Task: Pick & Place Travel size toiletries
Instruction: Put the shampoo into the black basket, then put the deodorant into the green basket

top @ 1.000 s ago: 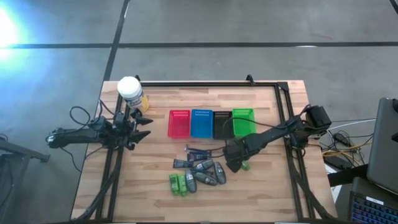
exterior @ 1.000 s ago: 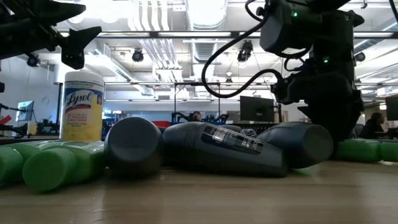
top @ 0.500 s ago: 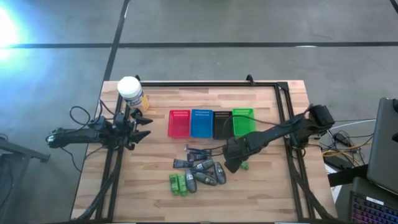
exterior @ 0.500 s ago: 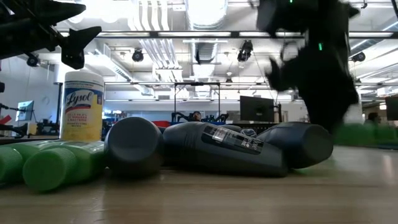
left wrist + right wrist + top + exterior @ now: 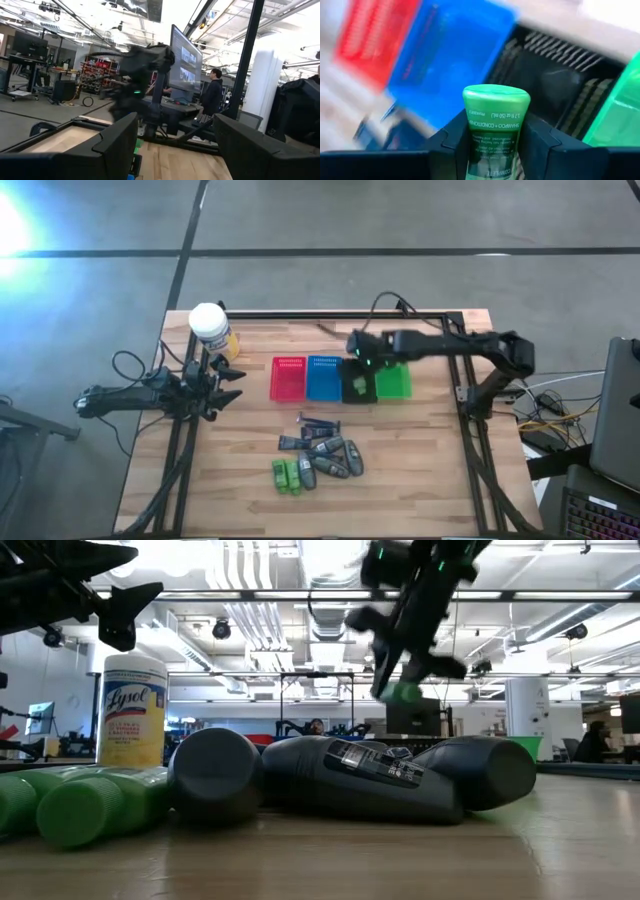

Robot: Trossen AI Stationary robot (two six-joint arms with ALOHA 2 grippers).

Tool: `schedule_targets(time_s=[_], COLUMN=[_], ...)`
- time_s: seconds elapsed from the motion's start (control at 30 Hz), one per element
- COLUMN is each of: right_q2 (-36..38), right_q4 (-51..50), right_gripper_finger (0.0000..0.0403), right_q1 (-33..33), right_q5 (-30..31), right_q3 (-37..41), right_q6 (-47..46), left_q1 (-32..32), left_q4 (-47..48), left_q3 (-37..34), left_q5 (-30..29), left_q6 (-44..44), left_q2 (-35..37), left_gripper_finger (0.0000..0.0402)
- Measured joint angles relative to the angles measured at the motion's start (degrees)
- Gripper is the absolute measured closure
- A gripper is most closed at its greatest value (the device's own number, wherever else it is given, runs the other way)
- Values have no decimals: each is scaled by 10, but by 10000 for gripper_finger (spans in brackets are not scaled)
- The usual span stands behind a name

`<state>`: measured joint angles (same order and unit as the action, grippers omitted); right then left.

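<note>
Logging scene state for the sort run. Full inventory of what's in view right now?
Baskets: four in a row across the table's middle, red basket, blue basket, black basket, green basket.
Green tube: one, held in the air over the black basket.
Green toiletries: a few, front-left end of the pile.
Dark grey bottles and tubes: several, clustered in front of the baskets.
Dark-blue razors: two or so, between the baskets and the pile.
Yellow jar: one, white lid, table's back-left corner.
Person: one, dark clothes, in the room beyond the table.
Left gripper: open, waiting at the left edge.
Right gripper: shut on the green tube.
</note>
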<state>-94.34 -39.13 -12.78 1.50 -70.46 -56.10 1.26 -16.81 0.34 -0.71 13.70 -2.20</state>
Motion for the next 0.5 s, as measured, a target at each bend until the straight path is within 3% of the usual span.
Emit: schedule_targets(time_s=[0.1, 0.5], right_q2=[-29, -56], right_q4=[13, 18], right_gripper_finger=[264, 166], right_q1=[-33, -21], right_q5=[-45, -9], right_q3=[-3, -3], right_q6=[6, -6], left_q1=[0, 0], left_q4=[0, 0], left_q3=[0, 0], left_q5=[0, 0], left_q6=[0, 0], left_q2=[0, 0], left_gripper_finger=[138, 138])
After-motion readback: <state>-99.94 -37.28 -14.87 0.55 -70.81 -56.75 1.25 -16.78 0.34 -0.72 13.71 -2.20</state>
